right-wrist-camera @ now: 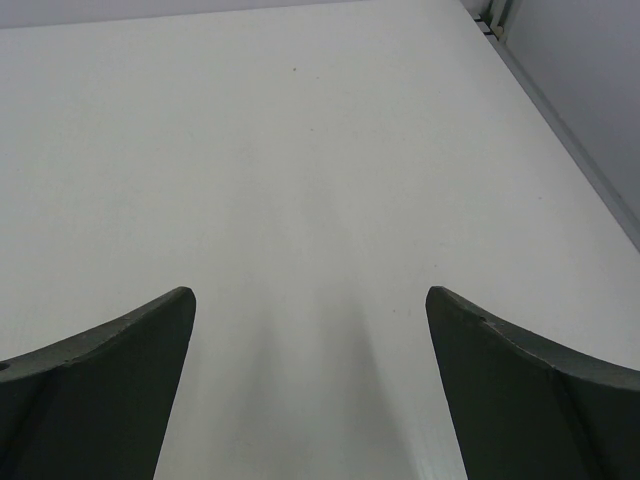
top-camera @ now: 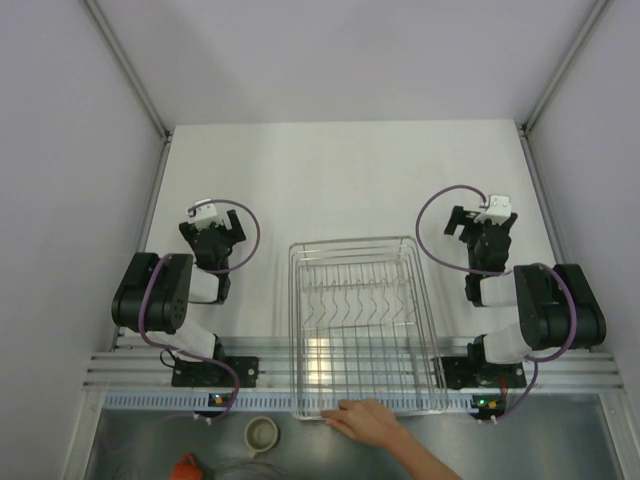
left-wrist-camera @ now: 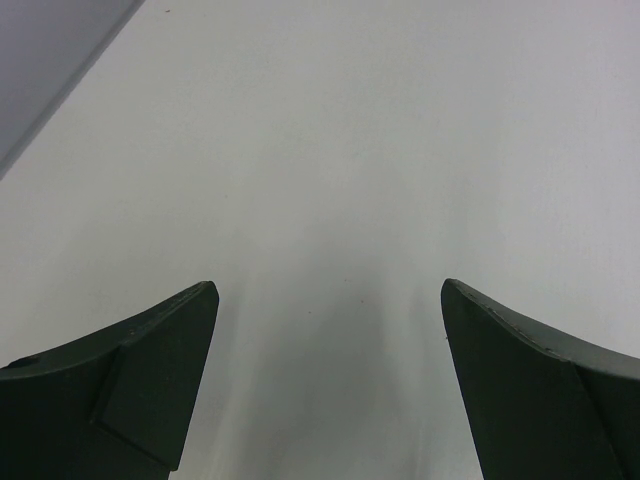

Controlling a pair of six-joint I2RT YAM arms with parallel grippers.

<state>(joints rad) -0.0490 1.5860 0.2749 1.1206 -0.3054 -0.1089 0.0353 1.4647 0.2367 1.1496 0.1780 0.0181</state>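
Gaping left claw, right claw, rack between

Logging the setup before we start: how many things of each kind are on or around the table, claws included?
Claws: 2 (left claw, right claw, both open)
Wire rack: 1
Hand: 1
Cup: 1
Orange object: 1
Total: 6

Pretty clearly a robotics lab test cell, not anyone's kitchen: a bare white worktop boxed in by plain grey panels on aluminium framing. The left arm and right arm are bolted to a slotted metal rail, with purple cables looping off them. A wire dish rack sits between them.
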